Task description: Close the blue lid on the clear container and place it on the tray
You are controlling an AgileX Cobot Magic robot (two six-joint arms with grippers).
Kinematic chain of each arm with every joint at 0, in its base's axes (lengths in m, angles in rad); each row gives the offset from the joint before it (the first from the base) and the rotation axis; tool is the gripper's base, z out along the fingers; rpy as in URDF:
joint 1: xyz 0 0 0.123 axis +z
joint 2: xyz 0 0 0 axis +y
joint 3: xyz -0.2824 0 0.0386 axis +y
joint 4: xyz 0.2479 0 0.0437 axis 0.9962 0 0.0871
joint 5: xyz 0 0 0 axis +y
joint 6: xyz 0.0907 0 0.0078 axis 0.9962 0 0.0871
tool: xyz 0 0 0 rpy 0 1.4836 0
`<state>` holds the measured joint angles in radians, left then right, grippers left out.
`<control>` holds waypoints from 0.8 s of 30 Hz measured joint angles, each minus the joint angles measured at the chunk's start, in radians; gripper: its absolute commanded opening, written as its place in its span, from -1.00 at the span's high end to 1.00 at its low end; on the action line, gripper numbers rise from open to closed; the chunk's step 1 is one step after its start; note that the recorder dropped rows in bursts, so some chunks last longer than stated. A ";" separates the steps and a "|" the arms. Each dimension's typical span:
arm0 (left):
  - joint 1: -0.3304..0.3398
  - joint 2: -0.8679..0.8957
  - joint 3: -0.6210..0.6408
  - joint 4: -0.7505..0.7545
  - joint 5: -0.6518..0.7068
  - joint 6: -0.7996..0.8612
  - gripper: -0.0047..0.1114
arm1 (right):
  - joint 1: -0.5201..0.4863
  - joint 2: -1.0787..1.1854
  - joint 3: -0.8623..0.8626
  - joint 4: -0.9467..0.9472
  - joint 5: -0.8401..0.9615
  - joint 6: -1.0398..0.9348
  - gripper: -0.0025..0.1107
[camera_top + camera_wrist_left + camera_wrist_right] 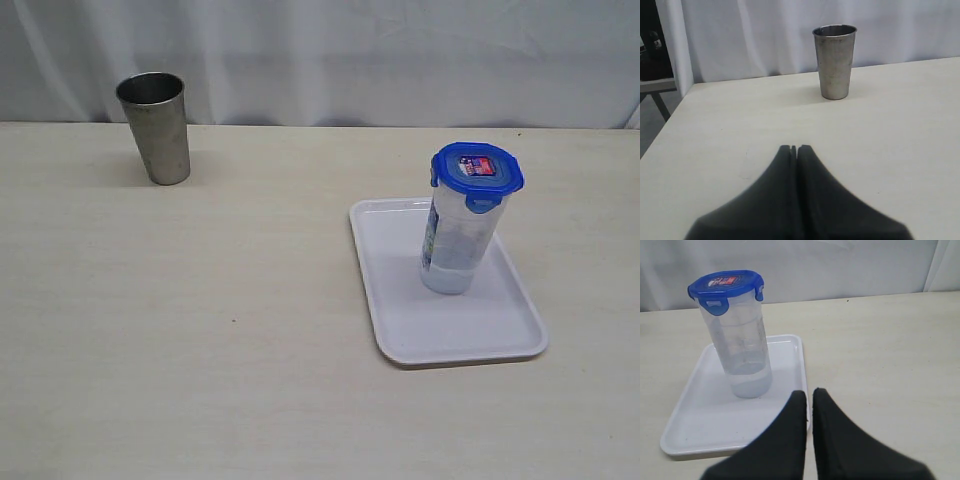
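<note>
Clear container (460, 245) with blue lid (477, 168) on top is standing upright on the tray (400, 300); left gripper (793, 148) and right gripper (809, 392) are holding nothing, fingers together.

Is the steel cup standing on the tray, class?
No, the cup stands on the bare table, well apart from the tray, which holds only the container.

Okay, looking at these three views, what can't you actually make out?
- Blue lid: far-side tabs hidden by the lid itself, exterior and right wrist views.
- Its sticker: print too small to read, both views.
- Steel cup: inside hidden by its own wall, left wrist view.
- Tray: part of its rim hidden behind the right gripper, right wrist view.
</note>
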<state>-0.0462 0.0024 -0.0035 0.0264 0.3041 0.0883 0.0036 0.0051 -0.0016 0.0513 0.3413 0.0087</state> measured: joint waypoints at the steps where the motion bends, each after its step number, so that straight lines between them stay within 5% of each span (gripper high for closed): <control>1: 0.000 0.000 0.000 0.002 0.000 0.007 0.92 | 0.000 0.000 0.000 0.000 0.000 0.000 0.88; 24: 0.000 0.000 0.000 -0.026 0.000 0.047 0.92 | 0.000 0.000 0.000 0.000 0.000 0.000 0.88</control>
<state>-0.0462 0.0024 -0.0035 0.0000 0.3041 0.1350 0.0036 0.0051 -0.0016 0.0513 0.3413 0.0087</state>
